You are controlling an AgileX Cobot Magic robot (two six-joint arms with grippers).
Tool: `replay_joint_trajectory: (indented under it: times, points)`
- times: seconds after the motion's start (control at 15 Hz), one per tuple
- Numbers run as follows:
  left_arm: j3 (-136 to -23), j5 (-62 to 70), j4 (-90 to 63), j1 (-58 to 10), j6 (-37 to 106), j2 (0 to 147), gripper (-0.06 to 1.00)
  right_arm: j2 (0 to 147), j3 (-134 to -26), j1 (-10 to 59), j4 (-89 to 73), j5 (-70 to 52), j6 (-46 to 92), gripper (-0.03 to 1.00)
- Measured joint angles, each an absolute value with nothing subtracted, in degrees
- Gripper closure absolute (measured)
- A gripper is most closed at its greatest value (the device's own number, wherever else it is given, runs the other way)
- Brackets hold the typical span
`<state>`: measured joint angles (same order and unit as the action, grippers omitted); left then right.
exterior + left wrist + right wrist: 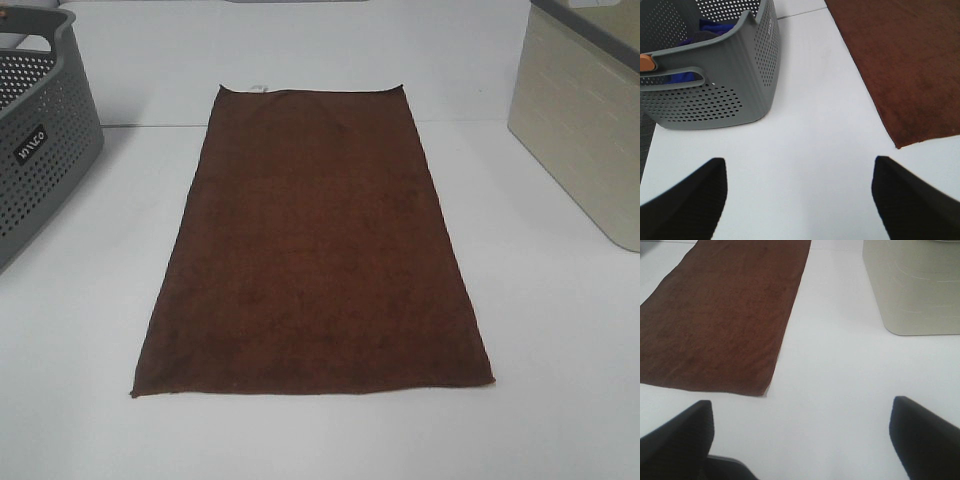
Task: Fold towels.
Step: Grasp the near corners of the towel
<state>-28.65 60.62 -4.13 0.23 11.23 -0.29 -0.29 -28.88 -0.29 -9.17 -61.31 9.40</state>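
Observation:
A dark reddish-brown towel (pixel 312 250) lies flat and fully spread in the middle of the white table, long side running away from me, with a small white tag (pixel 258 87) at its far edge. It also shows in the left wrist view (pixel 905 65) and the right wrist view (pixel 725 315). Neither arm shows in the exterior high view. My left gripper (pixel 797 195) is open and empty over bare table, short of the towel's near left corner. My right gripper (pixel 800 437) is open and empty over bare table, short of the near right corner.
A grey perforated basket (pixel 40 150) stands at the left; in the left wrist view the basket (pixel 715 75) holds blue cloth. A beige bin (pixel 585 130) stands at the right and shows in the right wrist view (pixel 912 290). A table seam runs under the towel's far end.

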Motion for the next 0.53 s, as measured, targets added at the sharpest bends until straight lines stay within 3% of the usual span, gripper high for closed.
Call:
replay_joint_trajectory:
  times: [0.53]
  points:
    - [-29.34,56.72,-5.73,0.23,2.18,10.89,0.19,10.43,-30.65,-0.29,-9.17,-58.04,4.18,0.08]
